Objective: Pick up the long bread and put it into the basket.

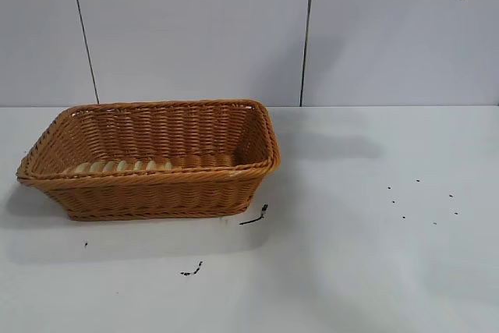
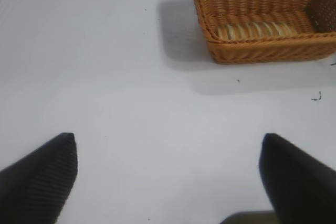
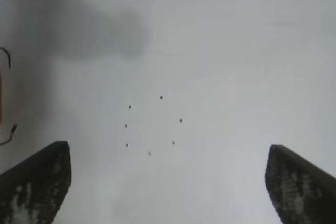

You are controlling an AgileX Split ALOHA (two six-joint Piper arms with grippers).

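**The bread lies already in the basket**

My left gripper [image 2: 168,182] hangs wide and empty over the bare white table [image 1: 374,271]. My right gripper [image 3: 168,182] is also spread wide with nothing in it, high above a ring of small dark dots [image 3: 152,124]. Far from both, the long bread [image 1: 129,166] rests inside the wicker basket [image 1: 156,193], along its near wall, long axis parallel to the basket's long side. I judge the left arm is nearer, and nothing remains to grasp.

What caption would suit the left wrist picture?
Open left gripper above a white table; the long bread lies inside the basket.
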